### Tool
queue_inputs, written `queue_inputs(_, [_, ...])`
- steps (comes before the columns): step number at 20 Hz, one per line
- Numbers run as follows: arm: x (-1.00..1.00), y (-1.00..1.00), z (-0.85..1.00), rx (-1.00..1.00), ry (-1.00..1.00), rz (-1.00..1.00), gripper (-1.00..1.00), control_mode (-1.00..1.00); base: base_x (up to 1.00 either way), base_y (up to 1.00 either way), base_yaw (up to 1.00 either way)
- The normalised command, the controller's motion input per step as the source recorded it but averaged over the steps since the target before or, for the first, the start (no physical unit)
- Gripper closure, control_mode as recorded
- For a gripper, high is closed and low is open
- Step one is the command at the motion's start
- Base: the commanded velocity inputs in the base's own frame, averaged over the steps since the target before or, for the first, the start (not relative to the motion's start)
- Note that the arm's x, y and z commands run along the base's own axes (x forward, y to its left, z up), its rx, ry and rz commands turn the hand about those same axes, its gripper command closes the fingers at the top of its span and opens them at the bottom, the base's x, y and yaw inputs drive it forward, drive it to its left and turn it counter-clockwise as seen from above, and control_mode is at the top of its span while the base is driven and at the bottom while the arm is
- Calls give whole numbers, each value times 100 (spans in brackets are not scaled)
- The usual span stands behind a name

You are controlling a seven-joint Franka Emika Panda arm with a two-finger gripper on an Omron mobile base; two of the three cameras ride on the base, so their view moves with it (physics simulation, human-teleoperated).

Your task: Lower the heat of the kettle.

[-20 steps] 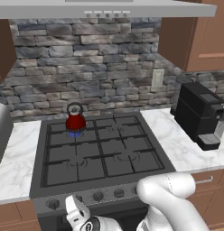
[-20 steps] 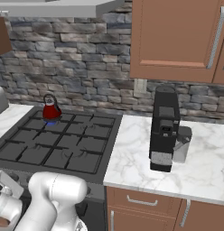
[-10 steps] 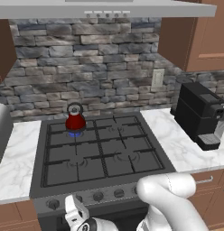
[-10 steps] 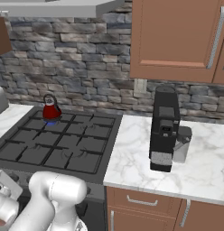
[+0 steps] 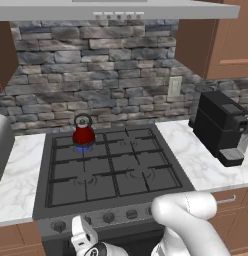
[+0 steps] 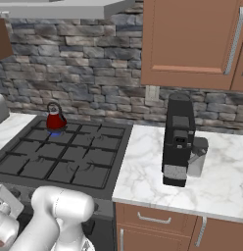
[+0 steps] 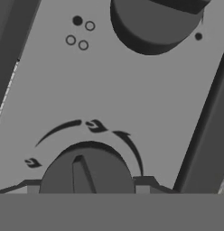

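Straddling a stove knob, my gripper has one fingertip on each side; contact cannot be confirmed. The red kettle sits beyond, on the rear-left burner.

There's the kettle, small, round and red, sitting upright on the back-left burner of the stove, dark looped handle on top, greyish lid, a blue flame glowing under its base.
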Motion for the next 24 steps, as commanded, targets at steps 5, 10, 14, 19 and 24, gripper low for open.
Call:
queue_inputs(5, [-40, 2, -17, 53, -16, -6, 100, -100, 0, 0, 0])
queue_inputs(10, [-52, 2, -32, 57, -23, -8, 100, -100, 0, 0, 0])
queue_inputs(14, [-65, 3, -46, 59, -29, -8, 100, -100, 0, 0, 0])
queue_inputs(19, [-68, 5, -35, 60, -27, -6, 100, -100, 0, 0, 0])
queue_inputs(24, [-59, 13, -22, 63, -21, -7, 100, -100, 0, 0, 0])
